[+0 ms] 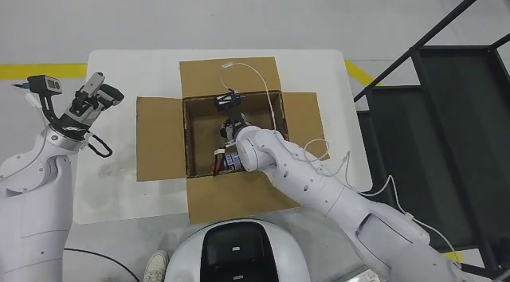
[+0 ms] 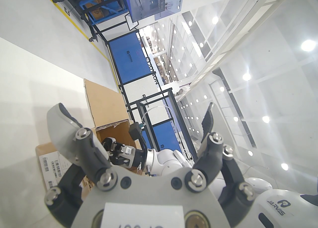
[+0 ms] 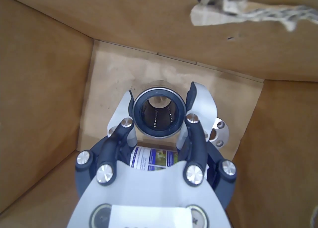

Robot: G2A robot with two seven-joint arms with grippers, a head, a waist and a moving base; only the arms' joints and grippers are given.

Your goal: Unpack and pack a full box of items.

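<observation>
R gripper (image 3: 159, 99) jaws are clenching steel bearing (image 3: 159, 118) inside box (image 3: 44, 65); smooth metal is risking slipping on lift. L gripper (image 2: 135, 114) jaws are hanging released.

Count: one box (image 1: 189, 135) with four flaps (image 1: 229, 75), on one table (image 1: 119, 75). Inside the box: one bearing (image 3: 159, 112), one flange (image 3: 218, 127) just beside it, one labelled pack (image 3: 154, 159).

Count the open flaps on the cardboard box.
4. The far flap lies away from the robot, the left flap and the right flap lie at its sides, and the near flap lies closest to it. None looks hidden.
</observation>
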